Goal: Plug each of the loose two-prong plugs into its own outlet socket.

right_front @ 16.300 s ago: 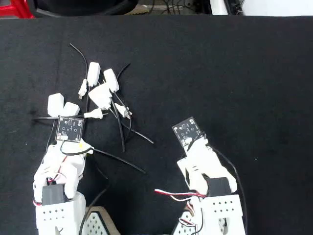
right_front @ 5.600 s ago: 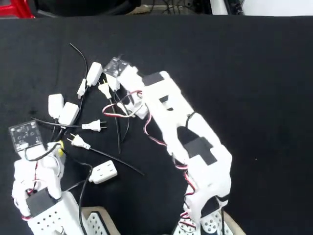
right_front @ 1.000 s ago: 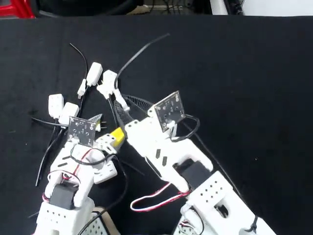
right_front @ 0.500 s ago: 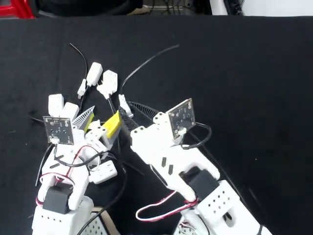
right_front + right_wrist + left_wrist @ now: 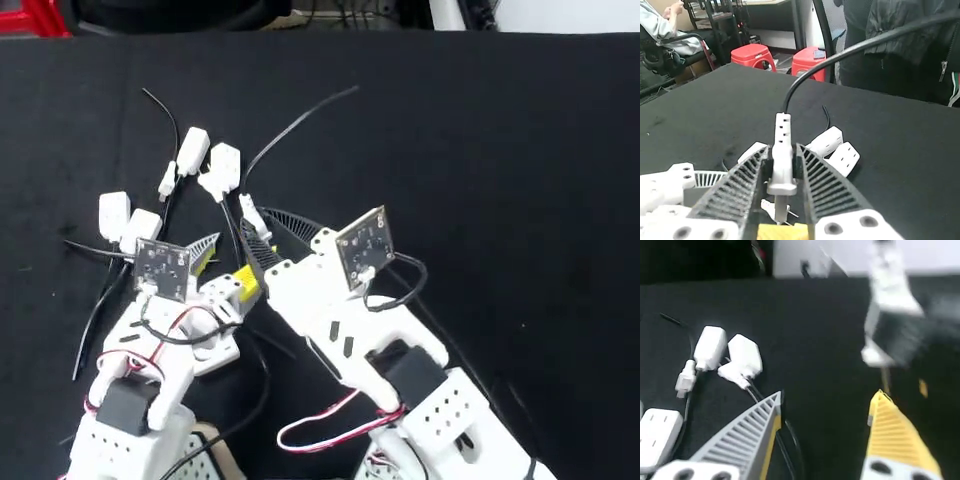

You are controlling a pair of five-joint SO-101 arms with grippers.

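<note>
The step in hand looks like mating one plug with a socket. To do it well, the right pincer (image 5: 781,148) should keep the white two-prong plug with the ribbed collar (image 5: 780,172) upright, line its prongs with the slots and press straight in; any tilt would likely bend them or push the socket away. The black cord (image 5: 850,50) arching up from the plug could drag it askew. The right pincer is closed on the plug's body, with a ribbed finger on either flank and the prongs pointing down at the black worktop (image 5: 480,150). The left pincer (image 5: 828,394) gapes wide and holds nothing, its grey and yellow fingers spread just left of the plug; it would do best to steady the chosen socket. A white socket block (image 5: 225,160) lies close by, on the far side of the plug.
</note>
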